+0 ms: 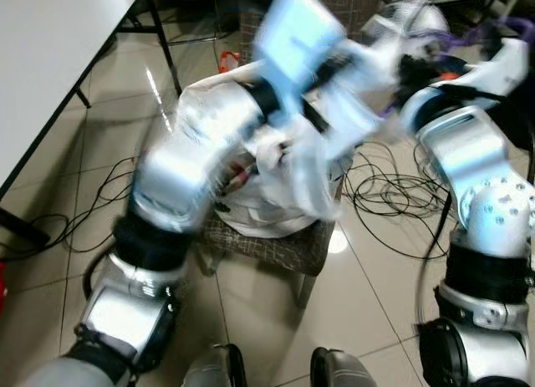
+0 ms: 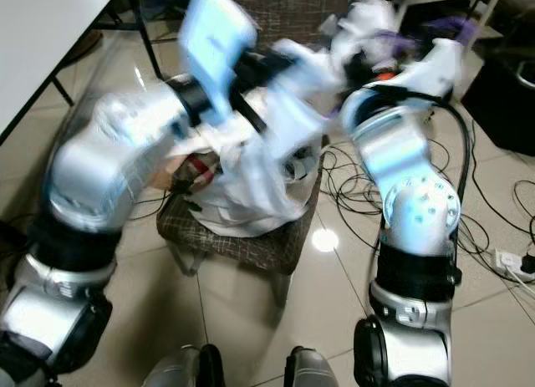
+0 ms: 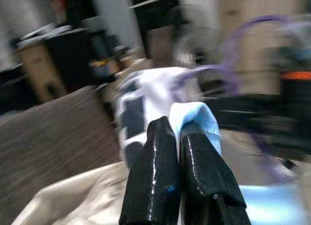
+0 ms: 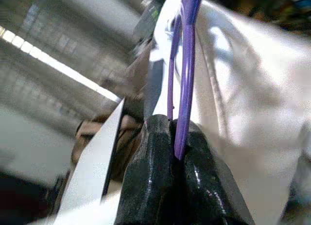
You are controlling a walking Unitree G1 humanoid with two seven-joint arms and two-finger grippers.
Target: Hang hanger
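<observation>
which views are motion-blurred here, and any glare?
Left eye view: left arm heavily smeared, a glare spot on the floor tiles. Right eye view: same smear. Left wrist view: background blurred, left gripper fingers sharp, shut on light cloth. Right wrist view: right gripper and purple hanger sharp, bright ceiling lights.

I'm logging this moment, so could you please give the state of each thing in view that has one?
Left gripper: shut on white garment.
Right gripper: shut on purple hanger.
White garment: lifted partly off the clothes pile.
Purple hanger: held, not yet hung.
Chair: upright, loaded with clothes.
</observation>
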